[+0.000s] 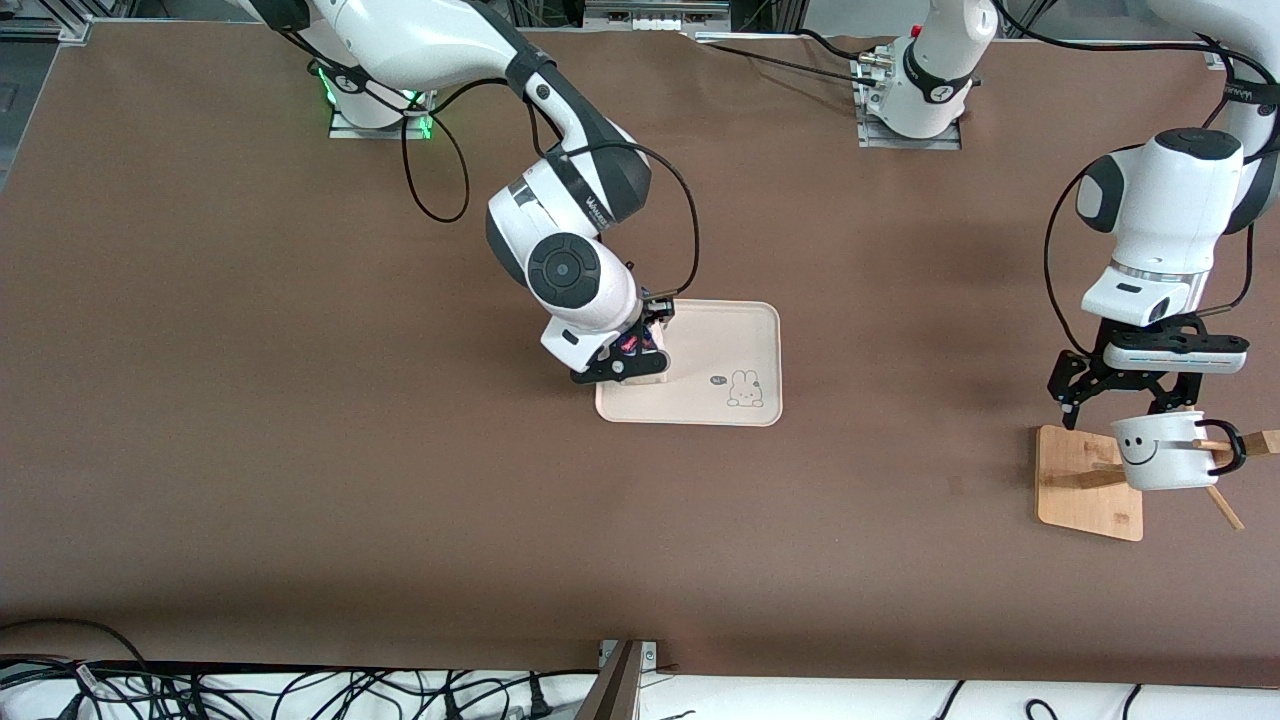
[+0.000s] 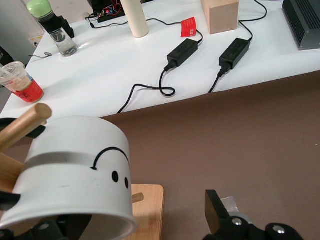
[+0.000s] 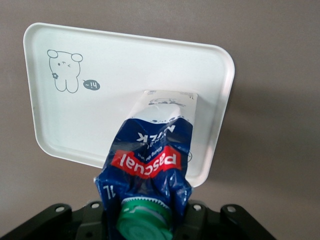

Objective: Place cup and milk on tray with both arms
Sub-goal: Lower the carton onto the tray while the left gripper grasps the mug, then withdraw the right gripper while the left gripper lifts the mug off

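The cup [image 1: 1165, 452] hangs on a wooden stand [image 1: 1088, 483] at the table's three o'clock, left gripper [image 1: 1125, 400] over it, fingers wide, empty. The right gripper [image 1: 628, 358] pinches the milk [image 3: 150, 160] (soft, crumpled, likely light) at its top, over the tray [image 1: 745, 340].

Two white robot arms with black joints and black grippers.
Each arm is glossy white with dark bands and round black caps at the joints; black cables loop above the right gripper [image 1: 630, 362] and left gripper [image 1: 1125, 398], whose black frames show small screws, with grey lettering on the wrists.
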### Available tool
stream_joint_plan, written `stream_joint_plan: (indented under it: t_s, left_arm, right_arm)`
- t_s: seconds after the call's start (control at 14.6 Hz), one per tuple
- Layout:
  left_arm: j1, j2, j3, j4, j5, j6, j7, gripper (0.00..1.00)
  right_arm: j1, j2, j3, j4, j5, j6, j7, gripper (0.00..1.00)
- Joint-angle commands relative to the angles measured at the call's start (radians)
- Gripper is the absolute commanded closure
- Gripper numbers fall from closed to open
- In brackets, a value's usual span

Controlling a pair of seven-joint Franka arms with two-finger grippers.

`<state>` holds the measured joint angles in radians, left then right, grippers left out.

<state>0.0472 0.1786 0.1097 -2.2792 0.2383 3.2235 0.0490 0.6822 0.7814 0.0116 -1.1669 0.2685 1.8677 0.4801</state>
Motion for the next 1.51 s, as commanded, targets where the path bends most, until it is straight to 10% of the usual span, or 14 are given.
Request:
stream_joint_plan:
  t_s: [0.0,0.48,0.62,1.44]
  left_arm:
    - [0.003,-0.013,0.018,-0.014,0.015,0.019,-0.006,0.00]
    - [0.016,-0.013,0.025,-0.010,0.015,0.019,-0.006,0.00]
    - [0.016,-0.011,0.025,-0.008,0.015,0.019,-0.006,0.16]
    - [0.016,-0.010,0.025,0.012,0.013,0.016,-0.006,0.45]
  right_arm:
    - [-0.006,0.007,0.002,0.026,0.021,-0.018,0.012,0.01]
    - [-0.007,-0.028,-0.004,0.027,0.018,-0.027,0.023,0.00]
    - [-0.012,-0.072,-0.025,0.029,0.015,-0.062,0.061,0.00]
    - [-0.015,-0.291,-0.441,0.027,-0.043,-0.474,-0.102,0.00]
